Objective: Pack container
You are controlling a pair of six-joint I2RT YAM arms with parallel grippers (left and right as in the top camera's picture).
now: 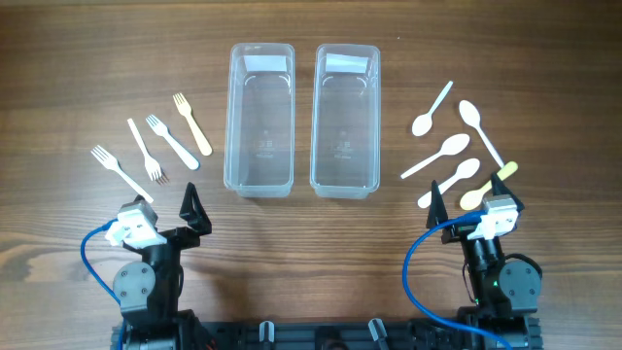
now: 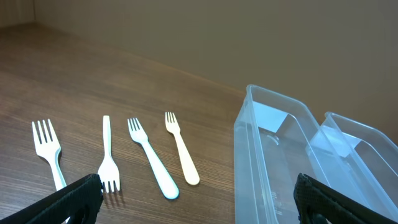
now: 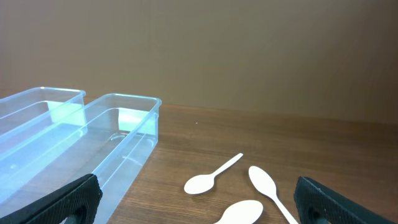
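Two empty clear plastic containers stand side by side at the table's middle, the left container [image 1: 260,126] and the right container [image 1: 345,122]. Several white and cream plastic forks [image 1: 173,142] lie left of them. Several plastic spoons [image 1: 439,156] lie to the right. My left gripper [image 1: 165,216] is open and empty, near the front edge below the forks. My right gripper [image 1: 473,206] is open and empty, just in front of the nearest spoons. The left wrist view shows my left gripper [image 2: 199,205], the forks [image 2: 152,165] and both containers [image 2: 273,162]. The right wrist view shows my right gripper [image 3: 199,202], three spoons [image 3: 211,177] and the containers [image 3: 118,143].
The wooden table [image 1: 78,58] bears nothing else. A cream spoon [image 1: 486,187] lies right beside my right gripper's outer finger. A blue cable [image 1: 92,258] loops at each arm's wrist.
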